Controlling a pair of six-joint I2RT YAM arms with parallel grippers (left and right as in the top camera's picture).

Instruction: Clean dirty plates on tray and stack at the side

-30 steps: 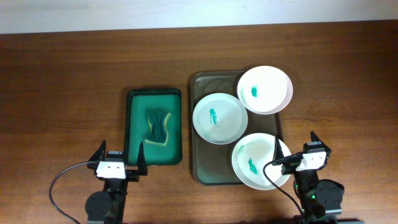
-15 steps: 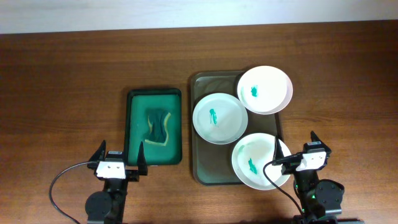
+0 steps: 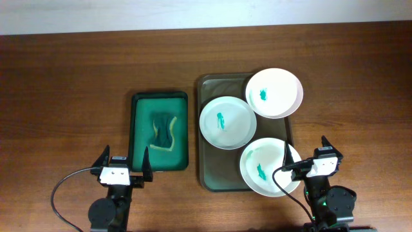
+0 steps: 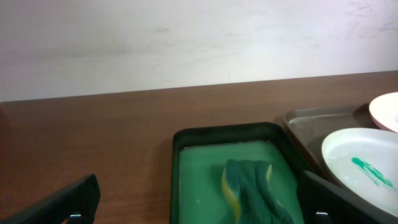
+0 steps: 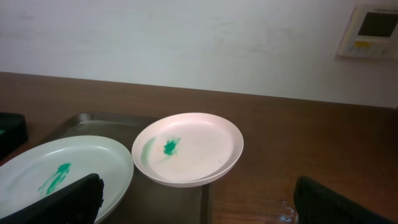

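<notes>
The brown-olive tray (image 3: 207, 174) holds three white plates, each with a teal smear: one at the far right corner (image 3: 274, 93), one in the middle (image 3: 228, 122), one at the near edge (image 3: 270, 166). My right gripper (image 3: 304, 153) is open and empty at the near plate's right side, its left finger over that plate's rim. In the right wrist view the far plate (image 5: 189, 148) lies ahead of the gripper (image 5: 199, 208) and the middle plate (image 5: 62, 171) lies to the left. My left gripper (image 3: 125, 154) is open and empty at the near edge of the green tray.
A smaller green tray (image 3: 138, 129) with a green-and-yellow sponge (image 3: 163, 130) lies left of the brown tray. In the left wrist view the sponge (image 4: 249, 193) lies ahead between my open fingers (image 4: 62, 205), with the middle plate (image 4: 364, 165) to the right.
</notes>
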